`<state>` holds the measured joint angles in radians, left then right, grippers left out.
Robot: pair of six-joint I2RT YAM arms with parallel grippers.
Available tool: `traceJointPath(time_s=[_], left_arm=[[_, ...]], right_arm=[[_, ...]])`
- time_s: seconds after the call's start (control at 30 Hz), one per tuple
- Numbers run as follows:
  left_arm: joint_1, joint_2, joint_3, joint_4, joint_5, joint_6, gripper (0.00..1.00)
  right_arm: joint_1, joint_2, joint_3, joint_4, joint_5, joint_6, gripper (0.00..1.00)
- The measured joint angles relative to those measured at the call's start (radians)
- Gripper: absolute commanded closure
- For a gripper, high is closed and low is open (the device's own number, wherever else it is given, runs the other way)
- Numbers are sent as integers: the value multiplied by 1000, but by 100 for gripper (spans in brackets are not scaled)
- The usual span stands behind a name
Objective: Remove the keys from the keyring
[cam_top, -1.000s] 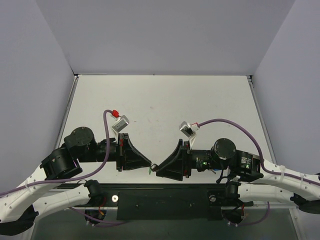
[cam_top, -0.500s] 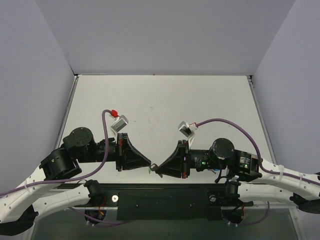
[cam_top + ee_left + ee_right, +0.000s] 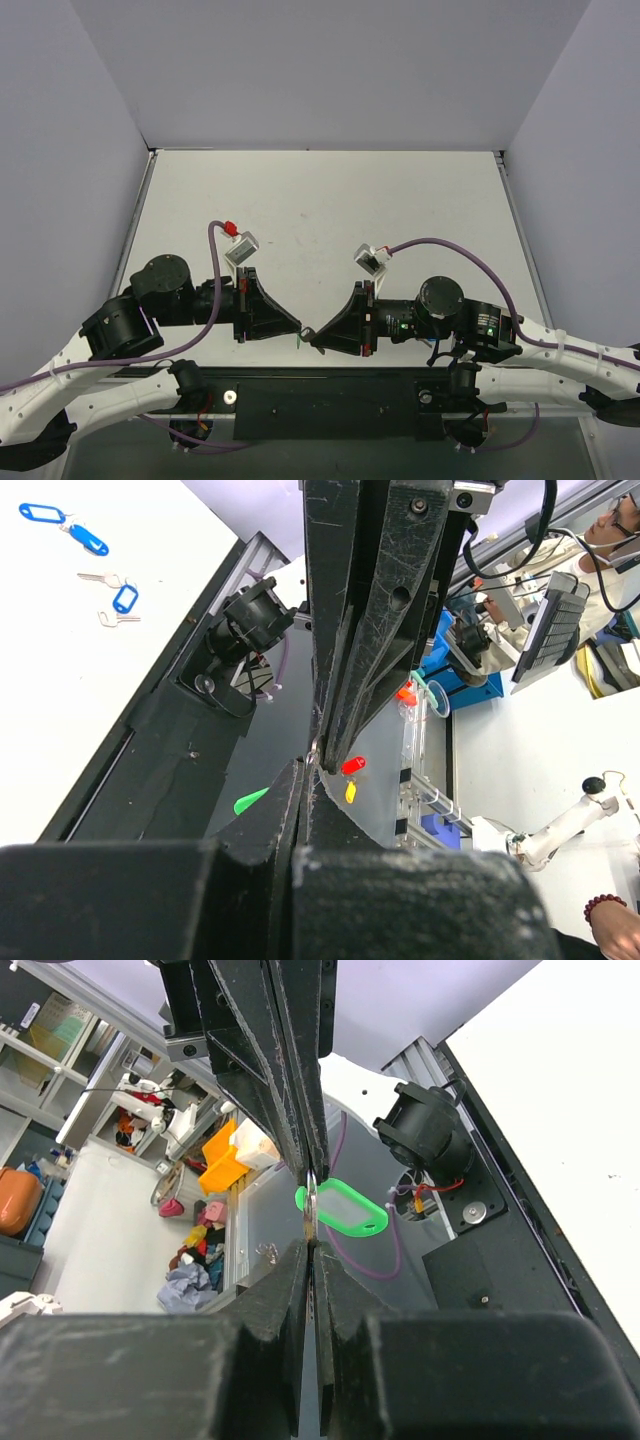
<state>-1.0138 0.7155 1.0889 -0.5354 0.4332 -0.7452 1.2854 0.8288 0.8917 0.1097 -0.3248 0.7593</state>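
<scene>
Left end effector (image 3: 304, 772) and right end effector (image 3: 310, 1247) both clamp the keyring (image 3: 311, 1200), likely stiff and slippery; green tag (image 3: 342, 1210) dangles at three o'clock in the right wrist view.

The two grippers meet tip to tip just inside the near edge of the worktop (image 3: 330, 200), about midway along it. The left gripper (image 3: 301, 328) reaches in from the left and the right gripper (image 3: 314, 338) from the right. Between their tips sits the keyring (image 3: 311, 1208), pinched from both sides (edge-on in the right wrist view). The key tag (image 3: 345, 1209) hangs just beside the ring, on its near-edge side.
</scene>
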Motion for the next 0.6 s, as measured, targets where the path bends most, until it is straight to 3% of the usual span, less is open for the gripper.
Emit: traceJointPath(time_s=[0.6], left_arm=[[0, 17, 2, -37, 6, 21, 100]], right_arm=[[0, 16, 23, -60, 3, -21, 100]])
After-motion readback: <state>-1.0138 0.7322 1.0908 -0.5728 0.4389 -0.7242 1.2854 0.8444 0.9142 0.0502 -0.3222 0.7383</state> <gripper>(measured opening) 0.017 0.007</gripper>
